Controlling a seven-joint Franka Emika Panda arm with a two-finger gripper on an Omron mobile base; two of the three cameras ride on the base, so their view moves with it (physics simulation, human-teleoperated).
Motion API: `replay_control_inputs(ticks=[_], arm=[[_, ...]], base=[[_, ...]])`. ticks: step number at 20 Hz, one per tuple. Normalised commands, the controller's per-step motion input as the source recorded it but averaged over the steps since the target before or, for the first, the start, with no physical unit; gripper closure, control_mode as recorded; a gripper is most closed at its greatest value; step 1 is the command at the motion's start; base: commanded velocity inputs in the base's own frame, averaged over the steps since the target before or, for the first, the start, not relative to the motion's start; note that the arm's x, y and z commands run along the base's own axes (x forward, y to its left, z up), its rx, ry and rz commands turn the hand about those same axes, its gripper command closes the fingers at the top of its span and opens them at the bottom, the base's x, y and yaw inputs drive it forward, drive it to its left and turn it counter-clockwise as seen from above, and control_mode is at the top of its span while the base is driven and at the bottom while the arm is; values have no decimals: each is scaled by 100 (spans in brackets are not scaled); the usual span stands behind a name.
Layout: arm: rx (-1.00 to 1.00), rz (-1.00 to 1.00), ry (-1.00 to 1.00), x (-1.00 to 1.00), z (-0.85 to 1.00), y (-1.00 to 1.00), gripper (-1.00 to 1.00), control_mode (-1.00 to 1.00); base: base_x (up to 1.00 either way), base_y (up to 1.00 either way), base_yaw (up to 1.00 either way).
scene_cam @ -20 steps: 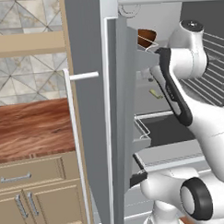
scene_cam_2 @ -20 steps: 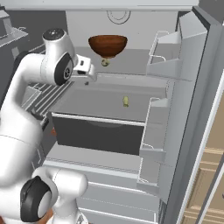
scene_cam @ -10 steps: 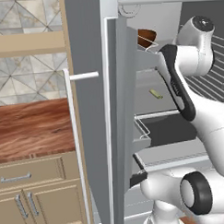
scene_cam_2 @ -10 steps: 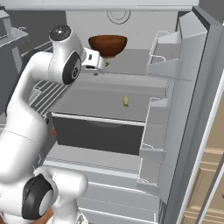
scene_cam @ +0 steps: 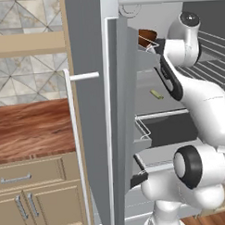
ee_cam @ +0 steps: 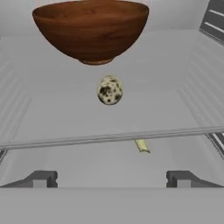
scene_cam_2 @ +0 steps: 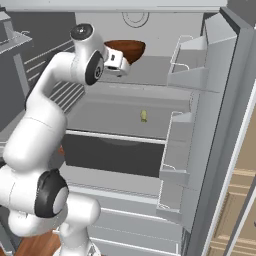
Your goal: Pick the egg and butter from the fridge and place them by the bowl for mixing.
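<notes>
- Reaching into the open fridge at upper-shelf height, with the fingers spread wide and holding nothing.
- Facing the speckled egg, lying straight ahead of the fingers and farther in on the upper shelf, roughly centred between the two tips and well apart from them.
- Standing with its long axis upright in the hand view, so a straight advance looks enough to bracket its narrow sides.
- Sitting just in front of the wooden bowl, near its foot; whether touching it cannot be told.
- Lying lower down on the shelf below, the yellow butter stick, nearer than the egg and slightly right of it in the hand view, its long axis slanting.
- Judging the egg as the first target: the approach line is already matching it, while the butter would be needing a drop below the shelf edge.
</notes>
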Motion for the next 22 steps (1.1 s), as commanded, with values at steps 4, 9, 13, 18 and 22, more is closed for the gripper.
replay_control_inputs(ticks=[4,9,13,18,22], arm=[[1,0,0,54,2,-6,-100,-100],[0,0,0,35,-15,0,-100,-100],[0,0,0,47,-14,1,-100,-100],[0,0,0,45,-19,0,-100,-100],[0,0,0,42,-14,-1,-100,-100]], base=[[0,0,0],[0,0,0],[0,0,0],[0,0,0],[0,0,0]])
